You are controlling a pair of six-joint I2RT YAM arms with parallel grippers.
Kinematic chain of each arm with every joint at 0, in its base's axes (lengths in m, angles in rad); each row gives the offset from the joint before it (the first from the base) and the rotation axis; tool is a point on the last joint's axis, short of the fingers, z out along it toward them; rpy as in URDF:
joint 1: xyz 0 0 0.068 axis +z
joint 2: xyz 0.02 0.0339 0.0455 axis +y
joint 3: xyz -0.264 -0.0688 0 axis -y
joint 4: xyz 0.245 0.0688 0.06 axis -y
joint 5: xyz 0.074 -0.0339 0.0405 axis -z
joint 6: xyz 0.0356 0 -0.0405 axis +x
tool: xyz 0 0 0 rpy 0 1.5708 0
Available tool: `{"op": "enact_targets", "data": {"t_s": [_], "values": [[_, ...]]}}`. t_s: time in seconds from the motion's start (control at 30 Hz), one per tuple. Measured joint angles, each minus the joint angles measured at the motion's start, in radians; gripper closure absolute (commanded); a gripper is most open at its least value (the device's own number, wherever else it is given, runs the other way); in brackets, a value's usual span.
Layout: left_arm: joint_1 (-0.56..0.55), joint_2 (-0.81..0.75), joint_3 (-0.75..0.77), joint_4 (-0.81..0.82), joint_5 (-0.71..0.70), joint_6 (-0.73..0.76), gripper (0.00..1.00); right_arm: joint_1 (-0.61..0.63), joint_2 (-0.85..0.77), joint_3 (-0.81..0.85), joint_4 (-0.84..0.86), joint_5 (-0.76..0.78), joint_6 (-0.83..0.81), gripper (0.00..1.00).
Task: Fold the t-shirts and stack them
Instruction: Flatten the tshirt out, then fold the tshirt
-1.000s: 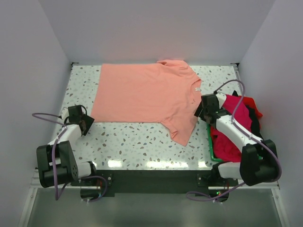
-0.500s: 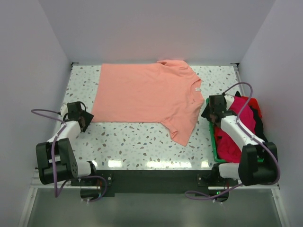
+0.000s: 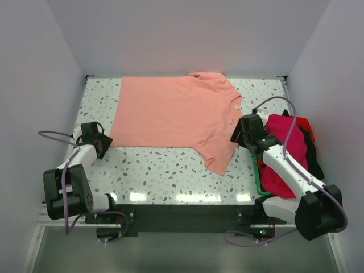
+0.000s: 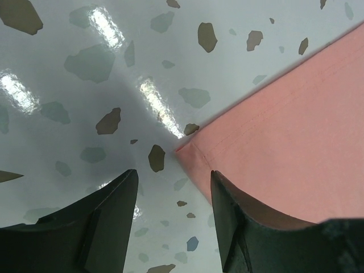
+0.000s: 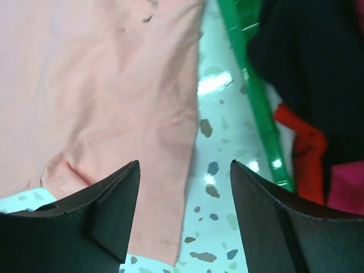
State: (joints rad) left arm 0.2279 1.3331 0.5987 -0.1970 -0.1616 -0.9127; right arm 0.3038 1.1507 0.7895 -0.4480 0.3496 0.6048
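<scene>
Salmon-pink t-shirt point(image 3: 176, 116) laid out flat, mostly smooth. Left hand point(image 4: 173, 179), right hand point(image 5: 185, 168) both spread, empty.

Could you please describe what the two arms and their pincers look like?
The left arm and the right arm have white link shells joined by blocky black joint housings. A thin mauve cable loops out from each arm. The left pincer and the right pincer each have two matte black, wedge-shaped fingers. No markings show.
</scene>
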Motion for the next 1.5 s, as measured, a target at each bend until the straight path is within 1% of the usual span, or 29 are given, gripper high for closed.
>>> {"op": "enact_targets", "data": {"t_s": [0.1, 0.17, 0.5, 0.7, 0.77, 0.9, 0.93, 0.97, 1.0, 1.07, 1.1, 1.13, 1.2, 1.23, 1.3, 1.33, 1.43, 1.5], "values": [[0.0, 0.017, 0.004, 0.0, 0.0, 0.001, 0.42, 0.054, 0.06, 0.0, 0.008, 0.0, 0.016, 0.33], [-0.002, 0.03, 0.008, -0.002, -0.003, 0.006, 0.42, 0.069, 0.103, -0.003, 0.016, 0.0, 0.024, 0.33], [-0.042, 0.076, 0.035, -0.002, -0.049, 0.006, 0.42, 0.07, 0.224, -0.012, 0.088, 0.003, 0.033, 0.33], [-0.079, 0.134, 0.082, 0.006, -0.086, 0.0, 0.44, 0.07, 0.292, -0.012, 0.118, 0.004, 0.032, 0.33], [-0.093, 0.149, 0.092, 0.008, -0.103, -0.008, 0.48, 0.07, 0.309, -0.012, 0.125, 0.004, 0.031, 0.32], [-0.113, 0.167, 0.101, 0.01, -0.125, -0.021, 0.65, 0.07, 0.334, -0.011, 0.132, 0.005, 0.031, 0.32], [-0.117, 0.171, 0.103, 0.009, -0.131, -0.023, 0.74, 0.07, 0.341, -0.011, 0.134, 0.006, 0.031, 0.32], [-0.118, 0.175, 0.104, 0.01, -0.133, -0.028, 0.79, 0.07, 0.347, -0.011, 0.135, 0.006, 0.031, 0.32], [-0.119, 0.18, 0.105, 0.01, -0.135, -0.031, 0.85, 0.07, 0.353, -0.01, 0.137, 0.006, 0.031, 0.32], [-0.119, 0.188, 0.111, 0.008, -0.135, -0.035, 0.93, 0.07, 0.368, -0.01, 0.143, 0.007, 0.031, 0.37], [-0.119, 0.191, 0.113, 0.008, -0.136, -0.039, 1.0, 0.07, 0.376, -0.01, 0.145, 0.007, 0.03, 0.39], [-0.119, 0.192, 0.116, 0.007, -0.135, -0.04, 1.0, 0.07, 0.383, -0.01, 0.148, 0.007, 0.029, 0.47], [-0.119, 0.193, 0.118, 0.0, -0.137, -0.039, 1.0, 0.07, 0.393, -0.01, 0.151, 0.006, 0.03, 0.56], [-0.119, 0.193, 0.119, -0.004, -0.138, -0.039, 1.0, 0.07, 0.394, -0.01, 0.155, 0.005, 0.03, 0.67], [-0.119, 0.193, 0.124, -0.018, -0.144, -0.039, 1.0, 0.07, 0.394, -0.01, 0.16, 0.002, 0.03, 0.77], [-0.119, 0.193, 0.127, -0.027, -0.149, -0.039, 1.0, 0.07, 0.394, -0.01, 0.161, -0.001, 0.031, 0.87], [-0.119, 0.191, 0.135, -0.06, -0.169, -0.039, 1.0, 0.07, 0.393, -0.01, 0.161, -0.005, 0.034, 0.98], [-0.119, 0.183, 0.136, -0.084, -0.185, -0.038, 1.0, 0.07, 0.379, -0.01, 0.154, -0.008, 0.034, 1.0]]}}
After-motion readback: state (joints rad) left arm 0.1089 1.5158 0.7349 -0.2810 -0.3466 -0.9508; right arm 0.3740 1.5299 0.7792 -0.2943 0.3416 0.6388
